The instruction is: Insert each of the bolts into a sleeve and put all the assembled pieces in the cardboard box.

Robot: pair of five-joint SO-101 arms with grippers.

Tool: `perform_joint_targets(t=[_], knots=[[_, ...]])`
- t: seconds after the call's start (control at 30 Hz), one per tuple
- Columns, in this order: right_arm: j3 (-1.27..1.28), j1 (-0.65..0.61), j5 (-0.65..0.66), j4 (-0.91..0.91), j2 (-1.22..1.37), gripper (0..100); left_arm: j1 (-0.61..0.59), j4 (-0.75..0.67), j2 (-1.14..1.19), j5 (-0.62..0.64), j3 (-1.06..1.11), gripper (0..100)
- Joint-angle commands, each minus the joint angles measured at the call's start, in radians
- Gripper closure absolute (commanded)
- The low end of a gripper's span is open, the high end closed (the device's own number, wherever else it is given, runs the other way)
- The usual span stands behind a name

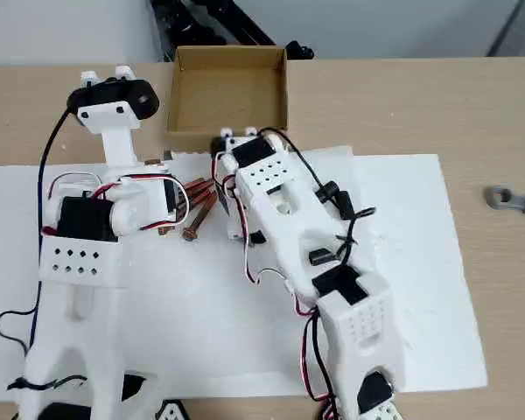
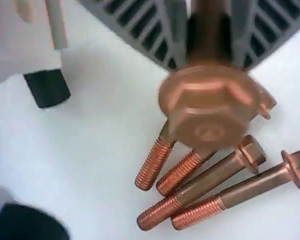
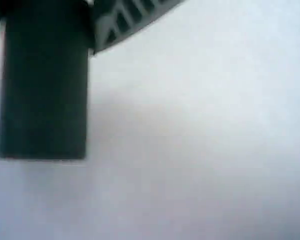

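- The cardboard box stands open just beyond the right claw, its floor bare cardboard from wall to wall
- The right claw pinches a dark sleeve, which hangs upright over the white sheet
- The right arm stretches slantwise across the sheet, its claw end close to the box's near wall
- The left claw is pressed together on a copper bolt, shaft between the jaws and hexagonal head sticking out
- Four loose bolts lie side by side on the sheet right under the left claw
- The left arm is folded at the elbow, its claw turned towards the right arm
- A wrench lies on the table, well apart from both claws
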Motion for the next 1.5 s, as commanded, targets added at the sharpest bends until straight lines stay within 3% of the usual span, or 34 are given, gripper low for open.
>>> perform_joint_targets(t=[0.0,0.27,0.73,1.13,1.23,1.4,1.47], knots=[[-0.005,0.001,-0.003,-0.007,-0.068,86.9,-0.008,-0.028,-0.041,-0.008,-0.008,100],[-0.005,-0.002,0.029,0.007,-0.064,72.9,-0.008,-0.028,-0.041,-0.009,-0.008,100],[-0.005,-0.004,0.041,-0.127,0.077,72.8,-0.008,-0.028,-0.041,-0.009,-0.030,100],[-0.005,-0.015,0.040,-0.093,0.120,73.1,-0.008,-0.026,-0.041,-0.009,-0.028,100],[-0.003,-0.039,0.040,-0.042,0.122,78.7,-0.008,-0.026,-0.041,-0.009,-0.028,100],[-0.003,-0.068,0.041,-0.019,0.122,99.5,-0.008,-0.026,-0.041,-0.009,-0.030,100],[-0.003,-0.073,0.041,-0.015,0.122,98.3,-0.008,-0.026,-0.041,-0.009,-0.030,100]])
